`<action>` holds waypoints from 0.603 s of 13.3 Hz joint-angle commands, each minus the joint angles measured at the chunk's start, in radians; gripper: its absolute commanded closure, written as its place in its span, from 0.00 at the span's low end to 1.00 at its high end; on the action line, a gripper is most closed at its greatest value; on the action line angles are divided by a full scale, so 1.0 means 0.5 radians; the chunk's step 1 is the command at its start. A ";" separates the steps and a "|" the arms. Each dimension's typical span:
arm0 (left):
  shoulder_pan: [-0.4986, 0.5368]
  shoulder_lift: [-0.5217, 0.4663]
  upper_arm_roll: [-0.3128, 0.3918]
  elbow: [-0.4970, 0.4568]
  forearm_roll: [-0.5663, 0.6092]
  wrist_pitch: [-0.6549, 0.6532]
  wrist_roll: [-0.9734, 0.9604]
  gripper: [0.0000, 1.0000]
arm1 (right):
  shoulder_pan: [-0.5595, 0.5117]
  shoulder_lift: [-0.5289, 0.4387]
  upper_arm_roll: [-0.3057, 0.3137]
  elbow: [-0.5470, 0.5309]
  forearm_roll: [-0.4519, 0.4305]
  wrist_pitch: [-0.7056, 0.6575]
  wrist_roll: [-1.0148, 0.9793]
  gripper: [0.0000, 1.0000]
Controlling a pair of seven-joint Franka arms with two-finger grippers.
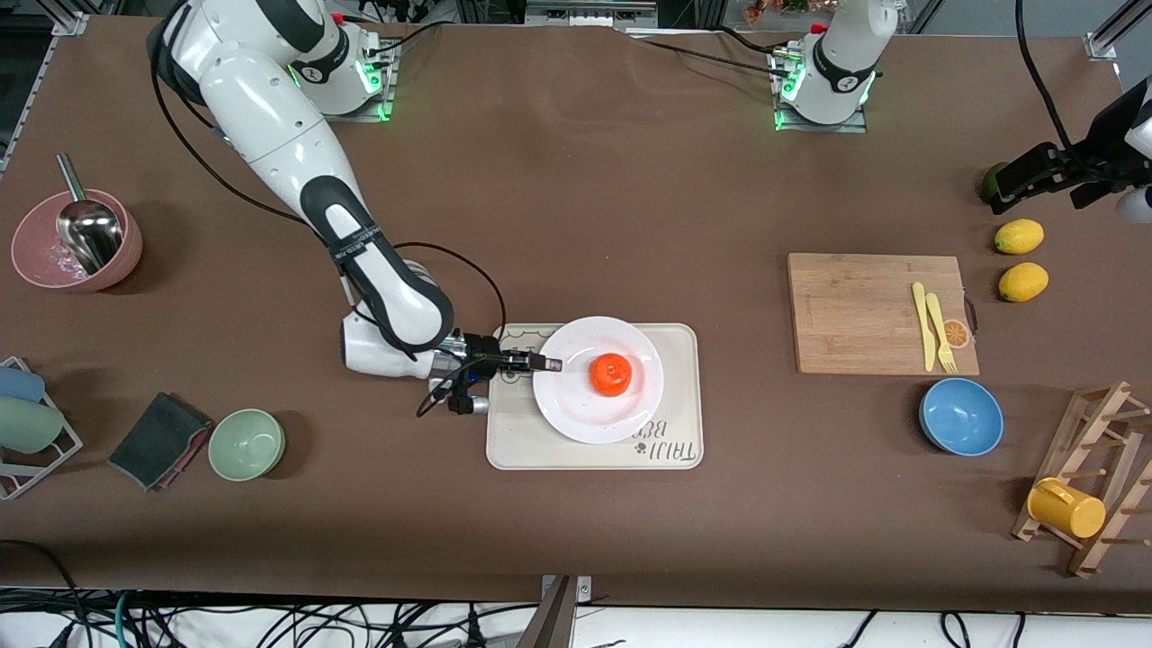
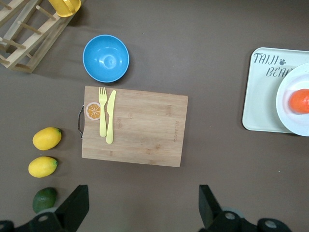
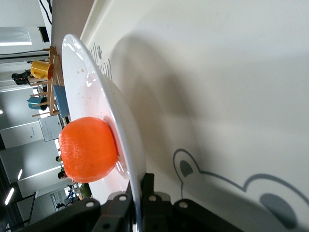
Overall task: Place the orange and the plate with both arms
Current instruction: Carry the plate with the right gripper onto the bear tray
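The right gripper [image 1: 547, 364] lay low over the cream tray [image 1: 684, 396], reaching in sideways from the right arm's end of the table, its fingers closed thin on the rim of the plate [image 1: 576, 409]. In the right wrist view the white rim [image 3: 126, 145] ran straight down between the two dark fingers [image 3: 153, 205], pinched there. The plate sat on the tray, over its bear drawing [image 3: 251, 193], and whether its gripped edge was lifted off the tray I could not tell. The orange [image 1: 611, 374] rested on the plate, near its middle, untouched by the gripper.

The left gripper [image 1: 1044, 175] waited up in the air at the left arm's end of the table, over a dark green fruit [image 2: 44, 199], with its fingers [image 2: 75, 208] spread wide and nothing between them. Just beside that fruit lay two lemons [image 1: 1019, 237], one nearer the front camera than the other. Between them and the tray lay a wooden cutting board [image 1: 855, 310] carrying a yellow fork [image 1: 941, 333] and knife [image 1: 922, 326] side by side. A blue bowl [image 1: 961, 417] stood just nearer the front camera than the board, and a wooden rack [image 1: 1093, 477] with a yellow cup [image 1: 1066, 508] stood at the table's end.
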 commanded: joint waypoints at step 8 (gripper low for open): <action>-0.007 0.010 -0.009 0.049 0.022 -0.041 0.027 0.00 | 0.192 0.148 -0.098 0.242 -0.064 0.120 0.044 0.75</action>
